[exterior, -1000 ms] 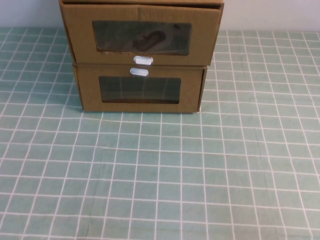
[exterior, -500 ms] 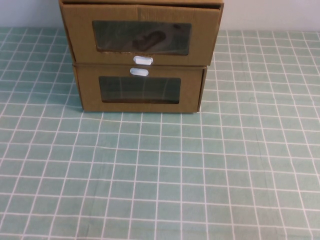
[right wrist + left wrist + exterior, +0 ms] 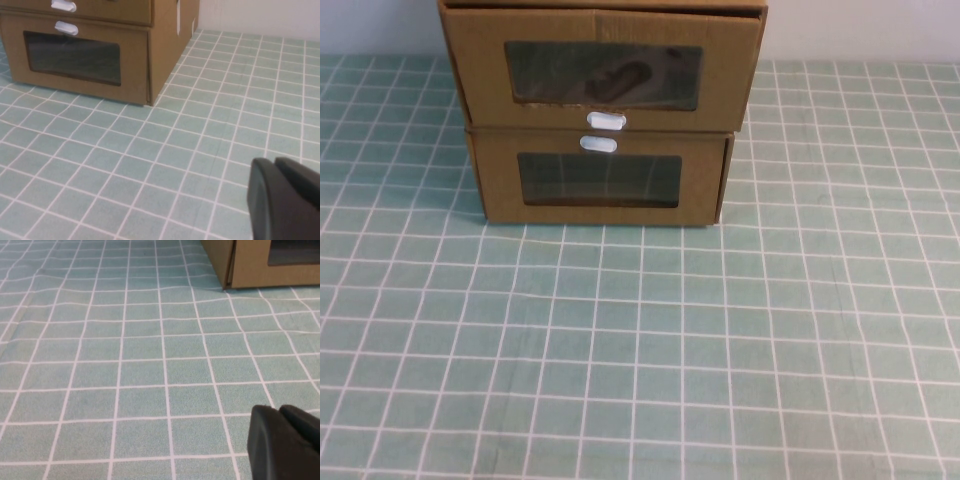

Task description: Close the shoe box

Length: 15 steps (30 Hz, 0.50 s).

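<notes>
The shoe box [image 3: 603,70], the upper of two stacked cardboard boxes with its white pull tab [image 3: 605,121] below the window, sits at the far middle of the green gridded surface [image 3: 640,350], on top of the lower box [image 3: 600,185]. Its front panel juts toward me past the lower box's face, so the push has to go straight away from me, square to its long front.

My left tool [image 3: 285,442] hangs low over the surface near my side, the stack ahead and off to its right; my right tool [image 3: 282,200] does the same, the stack ahead and to its left. I cannot tell either tool's opening. Neither arm looks clearly nearer.

Nothing differs from a second ago: boxes and view match.
</notes>
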{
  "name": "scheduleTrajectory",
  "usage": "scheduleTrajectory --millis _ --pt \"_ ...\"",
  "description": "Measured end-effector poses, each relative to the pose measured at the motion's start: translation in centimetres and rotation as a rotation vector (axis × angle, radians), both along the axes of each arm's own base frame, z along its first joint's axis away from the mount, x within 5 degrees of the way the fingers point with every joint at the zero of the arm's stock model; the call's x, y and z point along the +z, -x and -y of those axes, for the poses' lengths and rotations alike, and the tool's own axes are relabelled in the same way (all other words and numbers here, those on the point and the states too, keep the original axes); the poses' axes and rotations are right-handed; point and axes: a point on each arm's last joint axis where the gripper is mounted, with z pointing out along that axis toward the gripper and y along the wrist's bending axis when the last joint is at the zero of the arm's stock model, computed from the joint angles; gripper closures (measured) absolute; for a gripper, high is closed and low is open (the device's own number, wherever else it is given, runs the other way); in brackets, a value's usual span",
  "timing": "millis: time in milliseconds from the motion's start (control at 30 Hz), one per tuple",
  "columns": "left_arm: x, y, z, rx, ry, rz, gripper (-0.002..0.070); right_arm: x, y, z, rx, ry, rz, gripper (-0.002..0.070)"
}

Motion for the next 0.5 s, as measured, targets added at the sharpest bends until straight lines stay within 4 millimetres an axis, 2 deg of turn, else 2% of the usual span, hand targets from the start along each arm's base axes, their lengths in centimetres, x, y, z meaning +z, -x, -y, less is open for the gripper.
scheduleTrajectory --millis 300,500 --pt "0.0 0.0 0.0 0.0 0.0 0.0 0.068 0.2 1.0 1.0 -0.021 -0.017 0.066 0.069" --pt "0.0 0.0 0.0 0.0 0.0 0.001 0.068 -1.9 1.5 0.8 -0.007 -0.119 -0.018 0.069"
